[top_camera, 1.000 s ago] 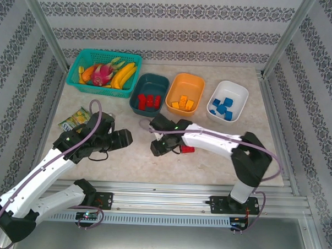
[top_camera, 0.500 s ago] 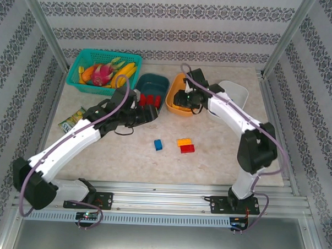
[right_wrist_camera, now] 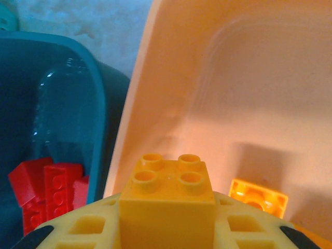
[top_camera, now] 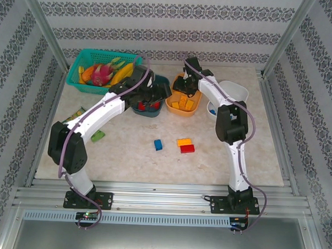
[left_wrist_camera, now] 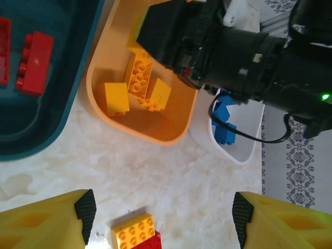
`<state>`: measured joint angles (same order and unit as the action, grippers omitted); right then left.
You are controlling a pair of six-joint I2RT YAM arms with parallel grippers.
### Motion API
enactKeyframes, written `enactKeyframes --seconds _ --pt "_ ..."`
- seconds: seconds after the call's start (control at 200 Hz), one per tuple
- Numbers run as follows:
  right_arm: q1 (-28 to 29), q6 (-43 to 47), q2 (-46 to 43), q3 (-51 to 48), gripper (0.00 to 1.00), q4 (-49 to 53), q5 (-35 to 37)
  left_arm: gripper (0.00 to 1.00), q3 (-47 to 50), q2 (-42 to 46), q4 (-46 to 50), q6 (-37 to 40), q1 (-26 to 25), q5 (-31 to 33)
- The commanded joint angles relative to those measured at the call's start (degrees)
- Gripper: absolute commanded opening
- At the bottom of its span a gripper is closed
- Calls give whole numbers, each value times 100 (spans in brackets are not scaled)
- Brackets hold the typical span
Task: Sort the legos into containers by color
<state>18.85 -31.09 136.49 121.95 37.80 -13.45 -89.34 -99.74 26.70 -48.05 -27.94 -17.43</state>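
Top external shows the teal tub holding red bricks, the orange tub beside it holding yellow bricks, and the white tub holding blue bricks. A loose blue brick, loose yellow brick and loose red brick lie on the table. Left wrist has my left gripper spread wide and bare over the table just short of the orange tub, and right wrist has my right gripper pinching one yellow brick over the orange tub, with the teal tub's red bricks to the left.
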Motion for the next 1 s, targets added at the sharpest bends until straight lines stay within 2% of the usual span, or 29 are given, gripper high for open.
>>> enactKeyframes --seconds 0.0,0.065,0.155,0.32,0.525,0.724,0.994 --pt "-30 -140 348 450 32 327 -173 72 -487 -291 -36 180 113 -72" --pt "-39 -171 486 605 35 388 -192 73 -708 -473 41 216 126 -80" --pt "-45 -200 553 687 44 437 -194 73 -901 -637 148 235 129 -80" --pt "-56 -180 305 646 55 486 -166 72 -969 -674 293 196 129 -40" --pt "-24 -145 -574 294 54 351 -80 72 -897 -417 651 180 111 103" --pt "154 122 -2005 -850 54 129 114 72 -382 217 1092 164 96 313" --pt "618 162 -4284 -3644 54 -236 558 72 703 1287 1357 277 -57 229"
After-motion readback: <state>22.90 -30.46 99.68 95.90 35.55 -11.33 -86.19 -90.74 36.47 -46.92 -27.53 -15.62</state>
